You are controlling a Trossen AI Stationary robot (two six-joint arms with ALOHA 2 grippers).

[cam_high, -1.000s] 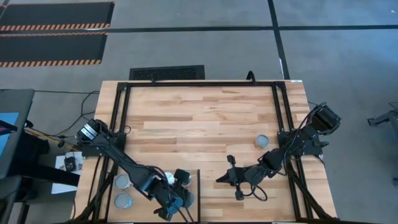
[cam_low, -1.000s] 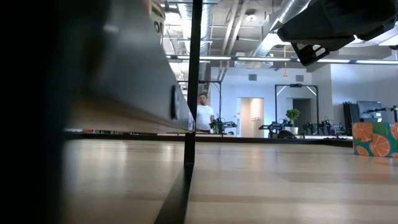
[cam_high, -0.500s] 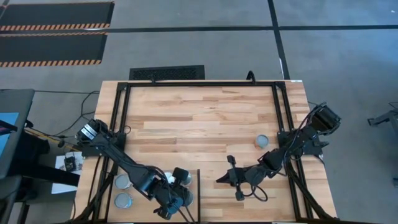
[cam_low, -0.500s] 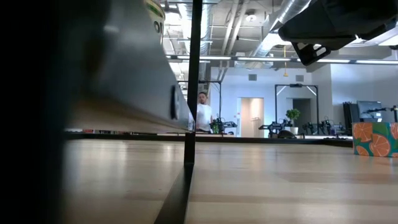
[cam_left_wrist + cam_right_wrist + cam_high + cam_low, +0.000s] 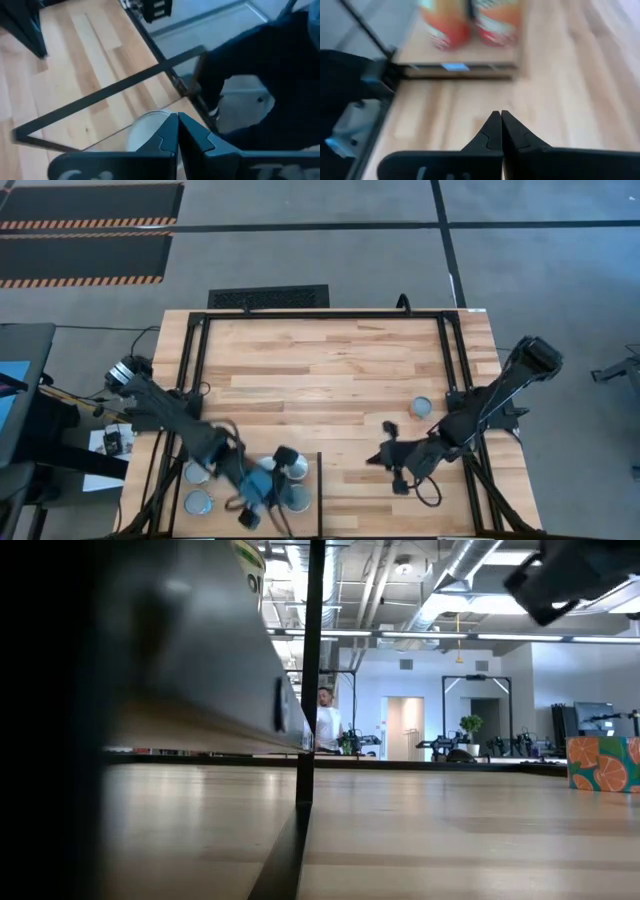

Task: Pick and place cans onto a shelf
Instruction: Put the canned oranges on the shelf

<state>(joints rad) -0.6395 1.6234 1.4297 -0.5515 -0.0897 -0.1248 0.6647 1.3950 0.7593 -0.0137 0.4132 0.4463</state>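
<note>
Several cans stand upright on the shelf (image 5: 232, 472), the pale panel with black bars at the table's near left: silver tops (image 5: 197, 472), (image 5: 198, 502), (image 5: 296, 468). One can (image 5: 421, 407) stands alone on the tabletop toward the right. My left gripper (image 5: 276, 500) is shut and hovers over the shelf, with a white can top (image 5: 146, 131) just below its fingertips (image 5: 178, 120). My right gripper (image 5: 375, 458) is shut and bare, above the planks right of the shelf. Its wrist view shows two orange-labelled cans (image 5: 470, 20) on the shelf ahead of it.
A black frame (image 5: 320, 316) runs around the tabletop, and an upright black post (image 5: 312, 670) marks the shelf's right side. The middle and far planks (image 5: 320, 370) are bare. Part of my right arm (image 5: 575, 575) hangs high in the low view. A person stands far off in the room.
Both arms have moved, their fingers still shut. My left gripper has lifted higher over the shelf's right-hand cans. My right gripper has gone toward the right edge. The cans have stayed put.
</note>
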